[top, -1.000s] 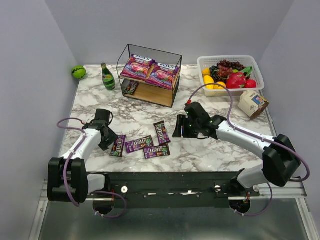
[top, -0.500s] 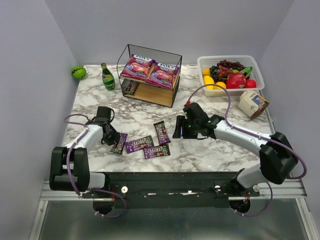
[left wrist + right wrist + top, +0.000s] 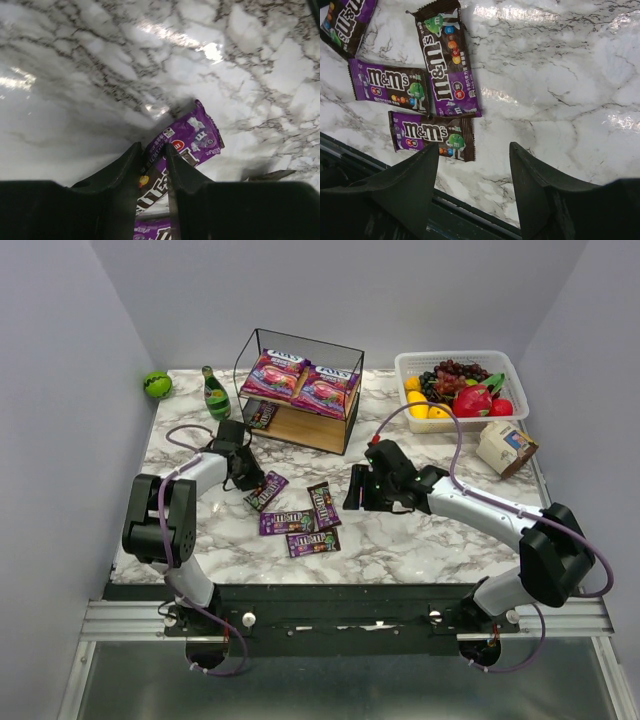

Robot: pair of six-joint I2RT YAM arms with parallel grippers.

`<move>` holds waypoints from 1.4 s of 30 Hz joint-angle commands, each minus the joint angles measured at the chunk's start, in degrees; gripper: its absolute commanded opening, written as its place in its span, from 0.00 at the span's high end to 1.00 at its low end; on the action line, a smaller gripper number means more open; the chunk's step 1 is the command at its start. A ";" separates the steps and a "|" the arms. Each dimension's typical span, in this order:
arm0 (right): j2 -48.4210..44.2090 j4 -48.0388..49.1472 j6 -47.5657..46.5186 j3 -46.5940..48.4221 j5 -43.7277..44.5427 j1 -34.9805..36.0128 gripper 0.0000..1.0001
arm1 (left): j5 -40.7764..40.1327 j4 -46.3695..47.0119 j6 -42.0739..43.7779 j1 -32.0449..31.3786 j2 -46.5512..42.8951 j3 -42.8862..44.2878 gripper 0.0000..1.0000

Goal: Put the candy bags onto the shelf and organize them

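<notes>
Left tool (image 3: 152,156) opens at a candy packet (image 3: 192,140), right tool (image 3: 473,150) gapes empty; pink bags (image 3: 325,390) top the shelf (image 3: 310,430), three packets (image 3: 313,542) wait mid-frame on the tabletop (image 3: 420,540).

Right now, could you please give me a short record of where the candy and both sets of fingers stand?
top tier of shelf: two FOX'S bags, side by side
lower tier: one shelved M&M's packet, at its left end
left fingers: partly open, at an M&M's packet
right fingers: open, empty
table: three loose M&M's packets between the arms
not yet shelved: four packets
</notes>
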 commanded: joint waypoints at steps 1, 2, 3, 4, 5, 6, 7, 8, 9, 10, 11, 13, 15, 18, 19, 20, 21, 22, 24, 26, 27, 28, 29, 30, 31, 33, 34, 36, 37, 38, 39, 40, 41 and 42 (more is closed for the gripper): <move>0.04 -0.64 1.16 0.79 1.60 0.32 0.34 | -0.45 0.03 4.34 -0.73 0.68 4.86 0.61; -0.22 -0.64 1.25 0.62 3.08 0.32 0.34 | -1.15 -0.58 4.69 -0.73 0.15 5.82 0.55; -0.83 -0.73 1.51 0.27 3.19 0.32 0.34 | -2.38 -1.55 4.70 -0.73 -1.25 6.01 0.52; -1.10 -0.73 1.69 0.00 3.27 0.32 0.34 | -3.08 -2.17 4.61 -0.73 -2.13 6.10 0.50; -1.54 -0.82 1.87 -0.26 3.45 0.32 0.34 | -3.79 -2.52 4.26 -0.73 -3.18 5.75 0.46; -1.89 -0.90 2.04 -0.70 3.54 0.32 0.34 | -4.40 -3.13 3.82 -0.73 -5.20 5.31 0.43; -2.33 -0.91 2.22 -0.88 3.54 0.32 0.34 | -5.45 -3.31 3.30 -0.73 -6.43 4.70 0.41; -2.68 -0.91 2.39 -1.14 3.80 0.23 0.34 | -5.90 -3.49 2.94 -0.73 -7.49 3.99 0.38; -2.86 -1.08 2.66 -1.40 3.89 0.32 0.34 | -6.51 -4.10 1.72 -0.73 -9.76 2.33 0.37; -3.30 -1.08 2.66 -1.67 3.89 0.32 0.34 | -7.21 -4.54 0.92 -0.73 -10.92 1.45 0.36; -3.39 -1.17 2.75 -1.84 4.06 0.32 0.34 | -7.22 -4.89 0.05 -0.73 -11.89 0.48 0.36; -3.56 -1.43 2.57 -1.93 4.15 0.32 0.34 | -7.22 -5.42 -2.24 -0.73 -15.14 -2.85 0.35; -3.56 -1.78 2.40 -2.02 4.15 0.23 0.34 | -6.70 -3.07 -3.82 -0.73 -18.73 -8.02 0.35; -3.30 -2.13 2.05 -2.02 4.15 0.32 0.34 | -4.76 3.77 -6.63 -0.73 -23.91 -16.36 0.35; -3.30 -2.14 1.96 -1.93 4.07 0.23 0.34 | -4.24 5.72 -7.86 -0.65 -25.07 -18.23 0.35; -3.30 -2.05 1.96 -2.02 3.89 0.32 0.34 | -3.89 7.74 -8.48 -0.65 -25.95 -19.90 0.35; -3.21 -2.22 1.78 -2.11 3.89 0.32 0.34 | -3.01 11.50 -9.10 -0.65 -27.44 -22.88 0.35; -3.21 -2.22 1.69 -2.20 3.80 0.32 0.34 | -2.74 13.28 -9.80 -0.65 -27.97 -24.04 0.35; -3.30 -2.22 1.43 -2.28 3.63 0.32 0.34 | -2.39 17.84 -11.12 -0.65 -28.77 -26.67 0.35; -3.39 -2.40 1.43 -2.46 3.71 0.32 0.34 | -2.83 20.93 -12.09 -0.65 -28.95 -28.00 0.35; -3.47 -2.31 1.34 -2.72 3.71 0.41 0.34 | -3.17 22.68 -12.26 -0.65 -28.86 -28.96 0.35; -3.56 -2.40 1.25 -2.81 3.71 0.23 0.34 | -3.96 23.40 -12.61 -0.65 -28.60 -29.32 0.35; -3.65 -2.40 1.34 -2.90 3.80 0.32 0.34 | -4.06 24.10 -13.05 -0.56 -28.42 -29.76 0.35; -3.83 -2.40 1.43 -2.99 3.98 0.32 0.34 | -3.88 25.85 -13.67 -0.47 -27.98 -30.63 0.36; -4.00 -2.40 1.43 -3.34 3.98 0.32 0.34 | -4.40 26.30 -14.11 -0.38 -27.11 -30.99 0.36; -4.62 -2.40 1.60 -3.69 4.33 0.32 0.34 | -4.67 27.09 -14.73 -0.21 -25.96 -31.43 0.38; -4.88 -2.57 1.69 -3.95 4.50 0.32 0.34 | -4.67 27.18 -15.08 -0.21 -24.83 -31.43 0.39; -5.50 -2.75 1.78 -4.39 5.12 0.32 0.34 | -4.67 27.88 -15.08 -0.12 -23.42 -31.52 0.41; -5.67 -2.75 1.78 -4.57 5.29 0.32 0.34 | -4.59 28.23 -15.34 -0.12 -23.06 -31.61 0.41; -6.02 -2.92 1.87 -4.66 5.47 0.32 0.34 | -4.93 28.32 -15.52 -0.12 -22.71 -31.70 0.44; -6.11 -3.10 1.96 -4.74 5.73 0.32 0.34 | -5.11 28.76 -15.69 -0.12 -22.18 -31.70 0.45; -6.29 -3.28 1.96 -4.75 5.82 0.23 0.34 | -5.02 28.94 -15.78 -0.12 -21.83 -31.70 0.47; -6.38 -3.28 2.04 -4.83 5.91 0.32 0.34 | -4.94 29.11 -15.87 -0.03 -21.57 -31.70 0.51; -6.64 -3.45 2.04 -4.83 6.09 0.32 0.34 | -4.59 29.46 -15.70 -0.03 -21.30 -31.44 0.53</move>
